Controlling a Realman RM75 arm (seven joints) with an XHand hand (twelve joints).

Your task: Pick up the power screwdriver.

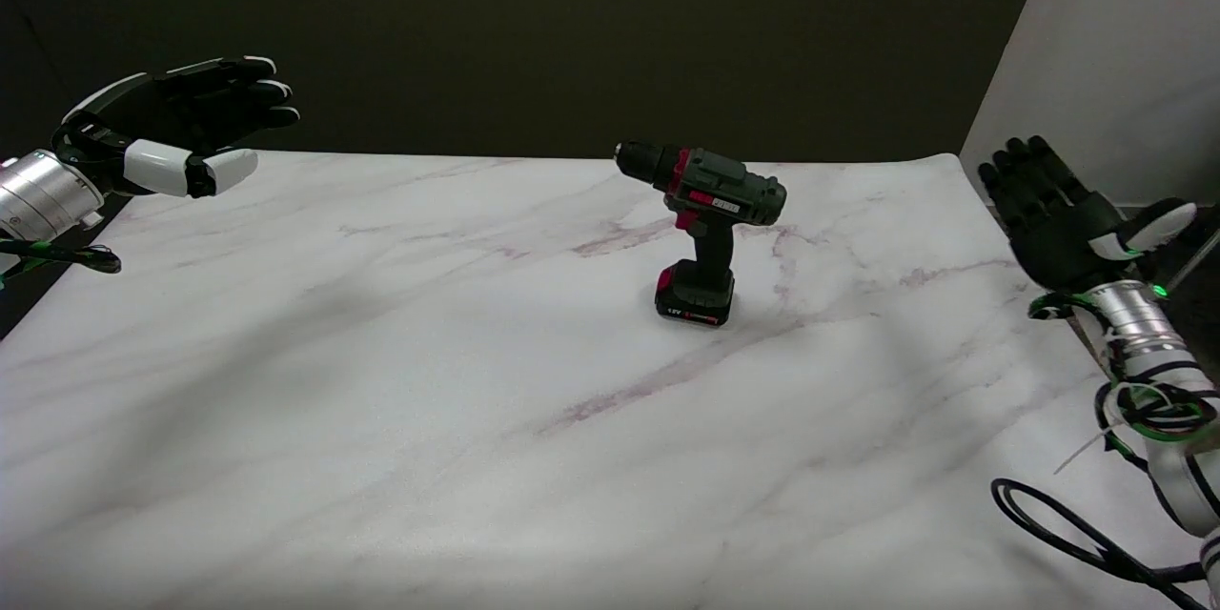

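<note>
Currently the power screwdriver (pixel 703 233) stands upright on its battery base on the marble table (pixel 381 400), slightly right of centre and toward the far edge. Its body runs roughly level across the picture, chuck to the picture's left, with the handle dropping down to the base. Right hand (pixel 1053 219) is at the table's right edge, raised, palm facing up toward the camera, fingers extended and apart, holding nothing. Tool lies to the picture's left of this hand, well apart, with bare tabletop between. Judgement: reach is mainly sideways toward the tool's rear end; the vertical handle is the natural grasp site, so the fingers would need to wrap it from the side.
</note>
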